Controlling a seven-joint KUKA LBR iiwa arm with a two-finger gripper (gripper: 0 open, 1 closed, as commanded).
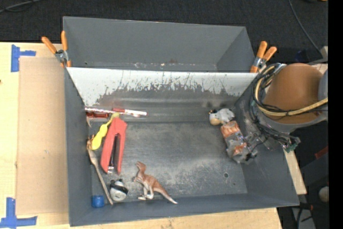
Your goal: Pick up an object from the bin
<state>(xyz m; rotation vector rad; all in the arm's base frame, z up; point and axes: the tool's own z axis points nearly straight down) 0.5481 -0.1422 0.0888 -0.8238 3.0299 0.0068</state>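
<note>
You have the gripper down at the right edge of the bin, low against the sloping wall, with the arm's brown cover and cables bulking above it. Whether it is open or closed you cannot tell, because the dark metal there runs together. Just beside it, towards the back, lies an orange speckled lump, and next to that a small white toy. The lump looks the likeliest target, though nothing shows it gripped. Both sit close to the right wall, probably because loose things slide down the slope and rest there, which leaves you little room on that side. The rest lies well apart along the left edge: a red-handled tool, a yellow piece, a thin stick, and near the front-left corner a brown dinosaur and a blue cap.
</note>
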